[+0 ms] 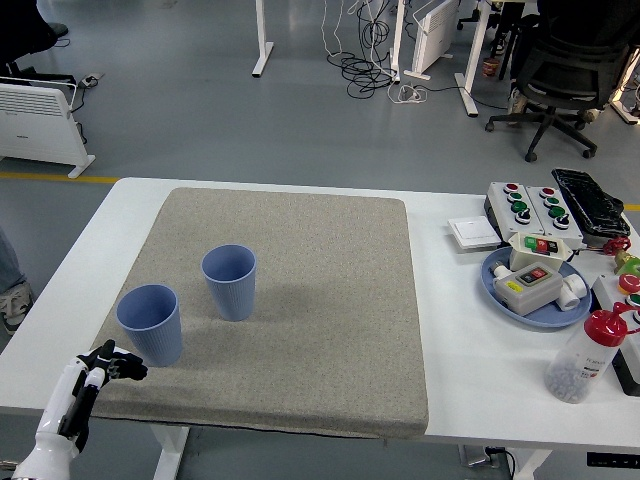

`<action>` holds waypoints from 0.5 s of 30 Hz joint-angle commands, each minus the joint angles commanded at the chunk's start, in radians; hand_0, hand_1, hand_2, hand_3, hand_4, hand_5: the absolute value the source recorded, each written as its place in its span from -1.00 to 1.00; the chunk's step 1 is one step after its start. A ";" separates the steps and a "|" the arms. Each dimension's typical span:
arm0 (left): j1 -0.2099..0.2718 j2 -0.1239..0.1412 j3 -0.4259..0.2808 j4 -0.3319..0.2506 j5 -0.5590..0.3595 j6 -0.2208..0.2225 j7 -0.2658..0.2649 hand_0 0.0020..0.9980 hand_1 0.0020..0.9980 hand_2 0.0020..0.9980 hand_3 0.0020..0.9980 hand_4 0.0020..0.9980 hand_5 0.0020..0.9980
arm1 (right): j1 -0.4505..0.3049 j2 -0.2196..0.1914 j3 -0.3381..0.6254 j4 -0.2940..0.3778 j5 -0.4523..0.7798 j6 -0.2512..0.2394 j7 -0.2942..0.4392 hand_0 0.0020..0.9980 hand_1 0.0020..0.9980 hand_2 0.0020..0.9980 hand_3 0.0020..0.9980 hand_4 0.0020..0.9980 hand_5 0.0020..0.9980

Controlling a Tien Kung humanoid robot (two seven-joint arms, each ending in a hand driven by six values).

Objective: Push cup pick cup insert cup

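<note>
Hovered low at the mat's (pixel 290 300) near-left corner: left hand (pixel 88 385), fingers loosely curled, empty, beside the nearer cup (pixel 151 324); second cup (pixel 229 282) upright behind.

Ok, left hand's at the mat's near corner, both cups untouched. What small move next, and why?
Probably ease the left hand forward and right to the near blue cup. It sits just short of that cup, holding nothing, and a gap separates that cup from the far blue cup, so a push seems due first.
</note>
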 joint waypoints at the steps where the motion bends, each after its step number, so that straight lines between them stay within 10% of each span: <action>1: -0.006 -0.001 0.004 0.006 0.001 -0.003 0.004 0.13 -0.03 -0.10 -0.17 0.15 1.00 | 0.000 0.000 0.000 0.000 0.000 0.000 0.000 0.38 0.22 0.30 0.19 -0.76 0.06; 15: -0.083 -0.011 0.036 0.078 0.000 -0.025 0.037 0.22 0.06 -0.06 -0.15 0.12 1.00 | 0.004 0.002 -0.004 0.000 0.007 0.001 0.001 0.38 0.22 0.30 0.19 -0.76 0.06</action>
